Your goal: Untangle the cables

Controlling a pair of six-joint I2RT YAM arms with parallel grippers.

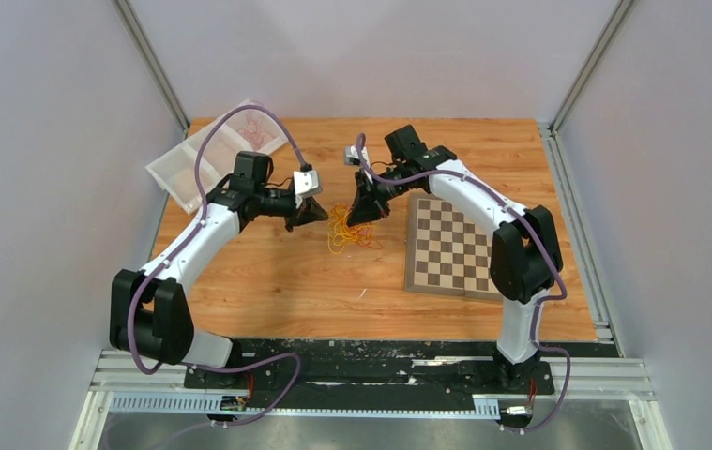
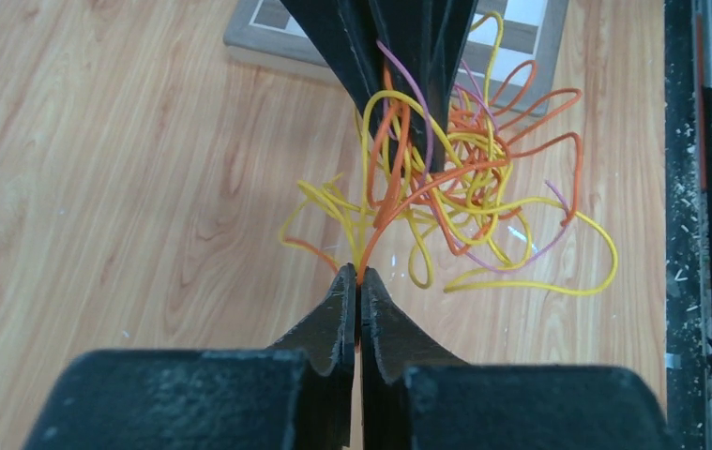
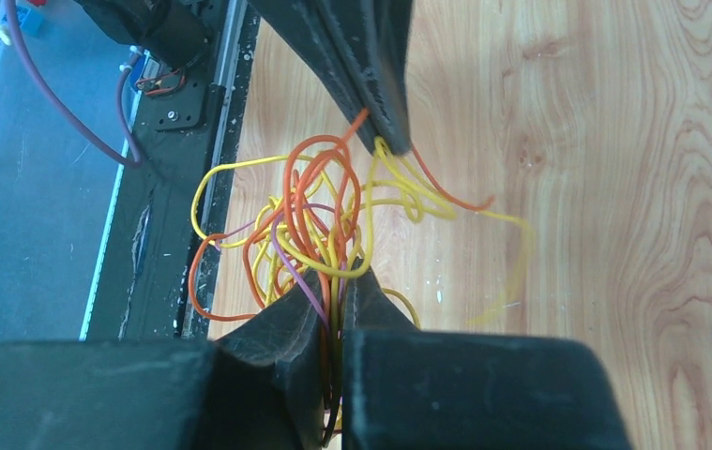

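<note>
1. Cables (image 1: 350, 230): a small, loose snarl of thin yellow and orange strands with a few purple ones. It hangs over mid-table (image 1: 267, 281), just left of the chessboard (image 1: 452, 248) and between the two grippers.
2. Left gripper (image 2: 358, 274): the jaws are clenched. Its wrist view shows an orange strand and a yellow one pinched at the very fingertips, rising from there into the bunch.
3. Right gripper (image 3: 342, 277): the jaws are closed on several strands. Orange, yellow and one purple strand run down into the slit between the fingers.
4. The two grippers face each other tip to tip across the tangle, close together but not touching. Each shows at the top of the other's wrist view.
5. Most of the loops hang in the air above the wood. One long yellow loop trails off on its own, away from the knot, as the left wrist view shows.
6. Container: a clear plastic tray (image 1: 172, 173) with divided compartments sits at the far left corner of the table, turned at an angle. One corner reaches past the table edge.
7. Tray contents: the far compartment holds faint reddish, thread-like stuff, too small to identify. The nearer compartments show only a pale pinkish tint, and I cannot tell what is in them.
8. The chessboard lies flat on the right half of the table, with the right arm reaching over its far edge.
</note>
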